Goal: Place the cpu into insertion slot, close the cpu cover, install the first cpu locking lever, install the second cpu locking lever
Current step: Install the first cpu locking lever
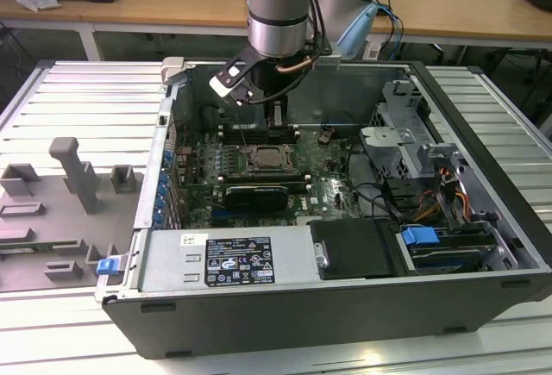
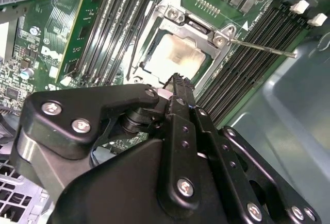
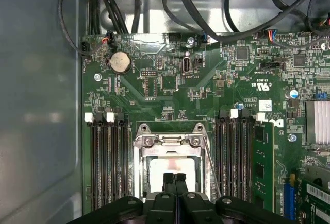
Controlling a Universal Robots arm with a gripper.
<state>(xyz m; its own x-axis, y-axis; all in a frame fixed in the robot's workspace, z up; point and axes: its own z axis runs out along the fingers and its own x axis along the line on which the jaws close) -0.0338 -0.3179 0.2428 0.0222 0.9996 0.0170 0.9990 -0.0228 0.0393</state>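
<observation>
If you check the exterior view, your gripper (image 1: 276, 123) hangs straight down inside the open computer case (image 1: 259, 306). It's right over the insertion slot (image 1: 268, 159) in the middle of the motherboard (image 1: 200, 177).

The hand is pinched fully narrow. In the first wrist view the two fingertips (image 3: 168, 178) sit pressed against each other with nothing between them, and the second wrist view shows the same thin closed stack.

The cpu (image 2: 172, 56) is seated in the slot directly below the tips, with its pale silver top facing up at the hand. You can see the metal top on either side of the fingers. Can't tell whether the tips actually touch it or just sit a hair above.

The cpu cover (image 3: 170, 142) looks laid down flat around the chip, and its window frames the silver top.

One thing that stands out is a thin locking lever (image 2: 263, 47). It pokes out from a corner of the socket, off to one side of the fingers. It angles away over the memory slots (image 2: 242, 69) rather than lying tight along the frame.

More memory slots run on the other side of the hand too, so the socket has long black rows on both flanks. Out past the fingertips, further along the board, there's a round coin cell battery (image 3: 119, 62). Past that is a bunch of black cables (image 3: 175, 7) at the case wall.

Well away from the hand, outside the case at the exterior view's left, a grey fixture block (image 1: 69, 185) sits on the slatted table (image 1: 483, 108).
</observation>
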